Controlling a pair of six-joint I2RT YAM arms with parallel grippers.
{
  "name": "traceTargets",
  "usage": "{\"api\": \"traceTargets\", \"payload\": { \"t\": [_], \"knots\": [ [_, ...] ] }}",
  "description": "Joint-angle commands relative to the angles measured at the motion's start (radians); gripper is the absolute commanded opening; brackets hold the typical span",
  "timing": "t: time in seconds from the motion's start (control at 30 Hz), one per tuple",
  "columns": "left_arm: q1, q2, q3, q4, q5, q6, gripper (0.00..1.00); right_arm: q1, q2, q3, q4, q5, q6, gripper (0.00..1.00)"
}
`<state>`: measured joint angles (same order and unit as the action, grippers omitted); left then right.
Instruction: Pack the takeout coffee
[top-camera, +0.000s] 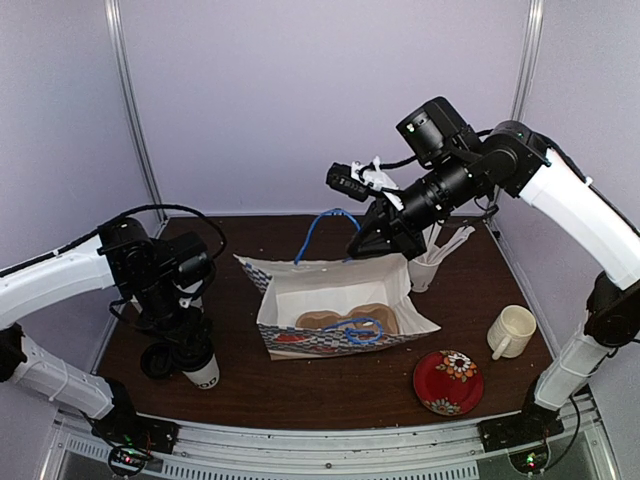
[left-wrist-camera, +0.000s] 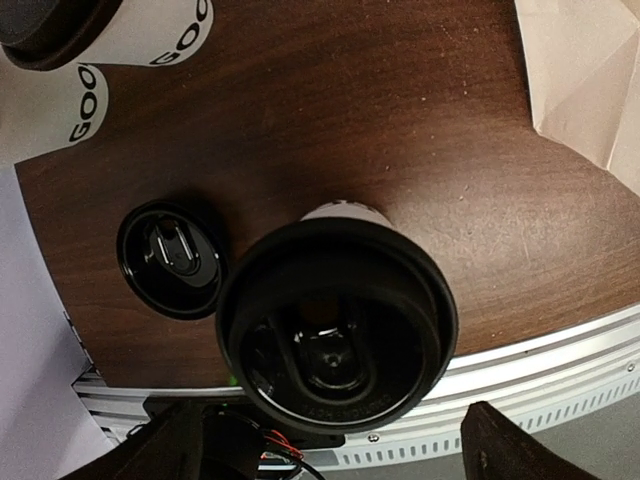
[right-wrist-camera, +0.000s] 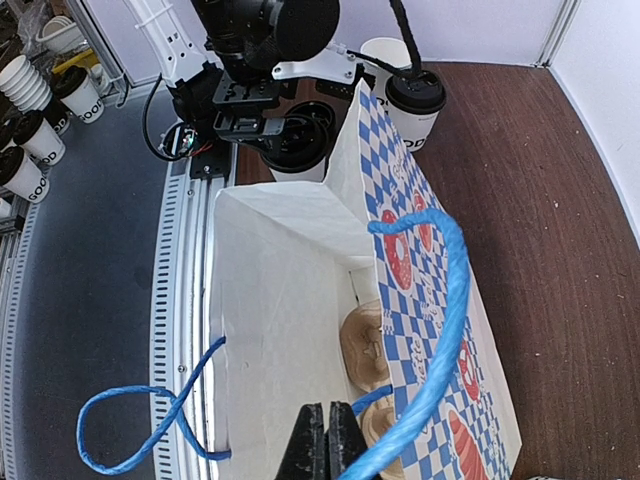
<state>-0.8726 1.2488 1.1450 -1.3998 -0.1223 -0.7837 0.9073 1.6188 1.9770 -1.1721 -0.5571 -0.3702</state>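
Only wrist-side: lettered cups (right-wrist-camera: 45, 140) off-table.

On table (top-camera: 300, 385): two lidded cups (right-wrist-camera: 415, 100); one bag (top-camera: 300, 285), mug (top-camera: 512, 330), plate (top-camera: 448, 382).

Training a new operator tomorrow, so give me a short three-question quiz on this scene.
1. True or false: a coffee cup already sits inside the paper bag.
2. What lies on the table right beside the lidded cup under the open left pincer? A) a loose black lid B) a spoon C) a fork
3. Fill in: the right pincer is shut on the ___.
Key: 1 false; 2 A; 3 paper bag.
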Motion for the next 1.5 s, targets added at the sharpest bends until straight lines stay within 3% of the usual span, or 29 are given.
{"api": "traceTargets", "payload": {
  "t": [0.0, 0.5, 0.97, 1.2, 1.47],
  "knots": [
    [0.026, 0.027, -0.019, 0.063, 0.033, 0.009, 0.94, -0.004, 0.012, 0.025, -0.006, 0.001, -0.003, 0.0],
    [0.056, 0.054, -0.074, 0.105, 0.05, 0.003, 0.88, -0.004, 0.018, 0.02, -0.009, -0.001, -0.01, 0.0],
    [0.057, 0.073, -0.073, 0.099, 0.068, 0.022, 0.7, -0.004, 0.023, 0.022, -0.005, 0.011, -0.012, 0.0],
    [0.057, -0.007, 0.112, 0.033, 0.066, 0.18, 0.61, -0.005, 0.032, 0.042, -0.004, 0.031, -0.009, 0.0],
    [0.007, -0.055, 0.517, -0.066, 0.064, 0.335, 0.57, -0.005, 0.029, 0.016, -0.005, 0.01, -0.002, 0.0]
  ]
}}
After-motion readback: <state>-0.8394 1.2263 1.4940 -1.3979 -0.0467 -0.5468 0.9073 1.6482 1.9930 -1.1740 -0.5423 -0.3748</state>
